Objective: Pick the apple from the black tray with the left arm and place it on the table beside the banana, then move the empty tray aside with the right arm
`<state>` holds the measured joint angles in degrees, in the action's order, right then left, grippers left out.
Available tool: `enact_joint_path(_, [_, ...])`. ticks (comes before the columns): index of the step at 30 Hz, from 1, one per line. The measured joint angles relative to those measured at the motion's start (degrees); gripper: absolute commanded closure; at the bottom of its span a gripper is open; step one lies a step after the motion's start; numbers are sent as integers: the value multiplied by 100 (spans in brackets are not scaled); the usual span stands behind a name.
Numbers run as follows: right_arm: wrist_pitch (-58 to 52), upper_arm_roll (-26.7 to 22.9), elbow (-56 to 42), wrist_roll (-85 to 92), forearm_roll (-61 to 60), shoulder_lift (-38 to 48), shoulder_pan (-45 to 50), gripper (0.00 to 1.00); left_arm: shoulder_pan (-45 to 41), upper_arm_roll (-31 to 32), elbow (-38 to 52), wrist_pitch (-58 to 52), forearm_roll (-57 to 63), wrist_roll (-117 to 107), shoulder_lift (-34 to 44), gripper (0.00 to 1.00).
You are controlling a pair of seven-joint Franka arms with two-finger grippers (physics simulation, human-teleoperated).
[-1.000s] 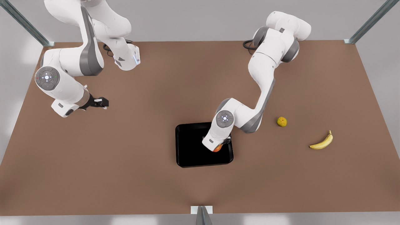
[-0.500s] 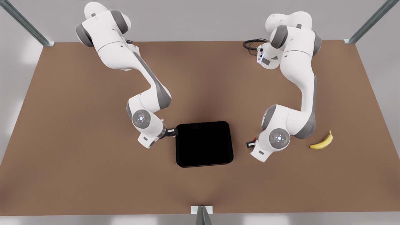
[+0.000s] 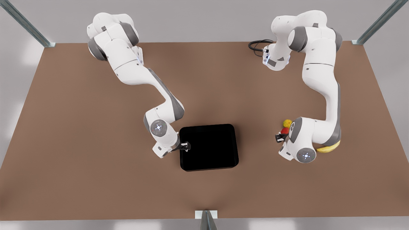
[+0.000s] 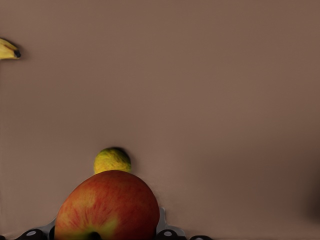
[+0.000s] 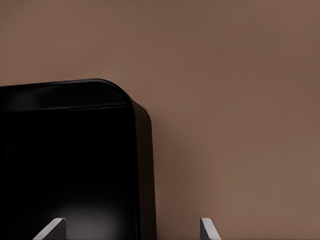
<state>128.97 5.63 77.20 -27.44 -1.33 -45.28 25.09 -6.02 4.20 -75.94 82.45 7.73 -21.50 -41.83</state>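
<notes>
White arms (image 3: 137, 73), grey joints (black cable (image 3: 257, 45))

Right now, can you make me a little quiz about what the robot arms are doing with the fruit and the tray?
1. True or false: the black tray has fruit in it.
2. What is between the left pincer's fingers? A the apple, B a banana, C a small yellow-green fruit.
3. Fill the gap: the right pincer is open, with one finger on each side of the tray's ____.

Key: 1 false. 2 A. 3 rim.
</notes>
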Motion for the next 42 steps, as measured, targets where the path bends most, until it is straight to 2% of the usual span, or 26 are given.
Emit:
enact_joint_path(6, [142,3,-5,-124,33,-352,109,0,140,3,-248,339,279,263,-214,26])
enact_joint_path(7, [166,-1,-7,-134,39,-408,126,0,166,3,-249,392,348,298,-254,19])
enact_joint_path(8, [186,-5,-8,-140,59,-456,136,0,187,2,-249,436,408,333,-276,7])
enact_joint_path(9, [203,-14,-8,-141,72,-481,136,12,197,2,-249,473,454,365,-287,0])
enact_joint_path(11, [229,-29,-8,-133,80,-500,123,49,205,2,-249,530,518,423,-294,0])
enact_joint_path(16, [284,-50,-16,-30,5,-492,110,80,208,2,-232,597,581,545,-270,0])
enact_joint_path(17, [289,-52,-17,-16,10,-491,110,83,219,11,-122,550,575,566,-171,0])
enact_joint_path(18, [294,-52,-21,-3,17,-491,107,91,235,24,185,427,520,585,23,0])
enact_joint_path(21, [298,-65,-26,63,-9,-446,101,96,255,12,979,17,9,634,990,0])
enact_joint_path(23, [268,-62,-26,101,-23,-299,100,97,259,31,798,-208,-344,663,1815,0])
enact_joint_path(25, [98,-45,-25,141,-22,30,94,100,108,47,-1269,113,-566,689,3008,0])
enact_joint_path(26, [-40,-43,-23,171,-26,232,82,100,54,48,-2217,436,-656,701,3341,0])
enact_joint_path(28, [-386,-42,10,260,-37,602,5,100,10,49,-3303,1058,-775,726,3730,0])
enact_joint_path(30, [-874,-43,46,423,-37,985,-305,100,-58,-10,-3518,1537,-845,749,3823,0])
enact_joint_path(32, [-1381,-57,151,689,-1,1328,-786,100,-739,-712,-3267,1862,-966,768,3728,0])
enact_joint_path(34, [-1777,-74,253,1059,103,1540,-1420,100,-944,-963,-2897,2040,-1079,784,3549,0])
enact_joint_path(39, [-2400,-87,287,2431,373,1679,-3160,100,-973,-1028,-2520,2197,-1279,815,3329,0])
enact_joint_path(42, [-2369,-85,582,3264,524,1522,-3442,100,-1010,-1026,-2494,2236,-1341,830,3285,0])
